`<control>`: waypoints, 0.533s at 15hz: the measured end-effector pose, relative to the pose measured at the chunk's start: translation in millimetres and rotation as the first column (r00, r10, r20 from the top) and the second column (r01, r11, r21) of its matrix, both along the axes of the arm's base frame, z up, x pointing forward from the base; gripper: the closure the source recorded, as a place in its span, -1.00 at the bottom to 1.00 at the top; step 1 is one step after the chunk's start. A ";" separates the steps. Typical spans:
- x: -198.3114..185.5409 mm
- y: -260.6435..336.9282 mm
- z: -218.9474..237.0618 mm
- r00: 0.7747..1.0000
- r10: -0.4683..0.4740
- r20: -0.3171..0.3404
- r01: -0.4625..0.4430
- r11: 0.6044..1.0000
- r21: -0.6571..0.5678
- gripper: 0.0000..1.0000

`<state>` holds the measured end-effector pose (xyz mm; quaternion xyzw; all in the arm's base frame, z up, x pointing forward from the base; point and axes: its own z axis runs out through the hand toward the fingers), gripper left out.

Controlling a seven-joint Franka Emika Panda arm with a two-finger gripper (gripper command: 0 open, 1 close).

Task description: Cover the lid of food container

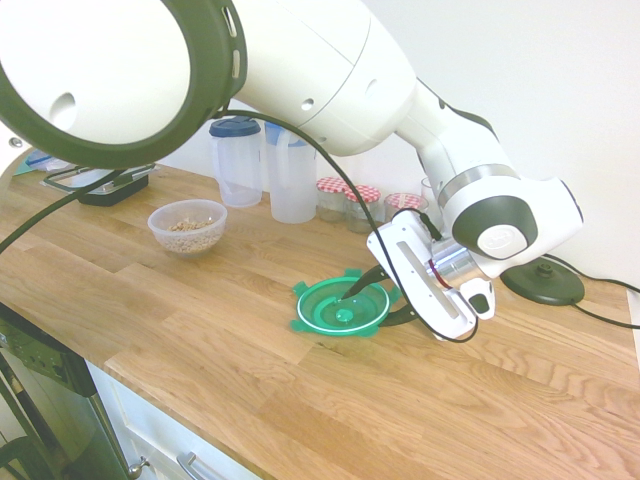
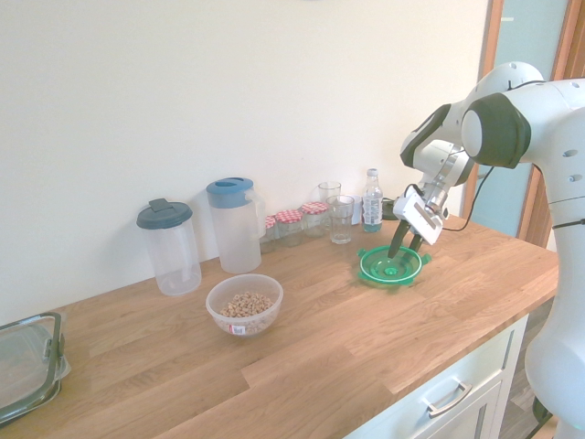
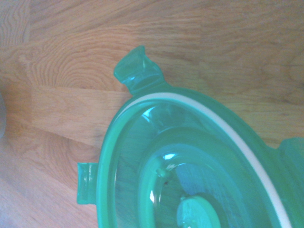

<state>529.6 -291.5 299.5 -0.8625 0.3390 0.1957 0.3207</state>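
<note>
The round green lid (image 1: 335, 310) lies flat on the wooden counter, hollow side up, with its white ring and clip tabs showing. My gripper (image 1: 383, 300) is tilted down over the lid's far-right rim. It is open: one dark finger reaches inside the lid and the other stands outside the rim. In the second exterior view the gripper (image 2: 403, 256) stands on the lid (image 2: 384, 270). The wrist view shows the lid (image 3: 190, 166) from very close. The food container (image 1: 187, 225), a small clear bowl holding brownish bits, sits apart toward the counter's other end (image 2: 244, 305).
Two tall clear jugs (image 2: 236, 224) (image 2: 170, 245) stand by the wall. Red-checked jars (image 1: 361, 205), drinking glasses (image 2: 341, 219) and a small bottle (image 2: 371, 201) line the wall behind the lid. A black-rimmed clear box (image 2: 23, 366) sits at the counter's far end.
</note>
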 end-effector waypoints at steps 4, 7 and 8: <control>8.7 14.3 -5.0 1.000 0.025 -0.002 -0.025 1.000 -0.009 1.00; 12.7 18.7 -7.9 1.000 0.030 0.002 -0.030 0.999 -0.015 1.00; 13.8 20.4 -8.5 0.999 0.033 0.002 -0.033 0.999 -0.015 1.00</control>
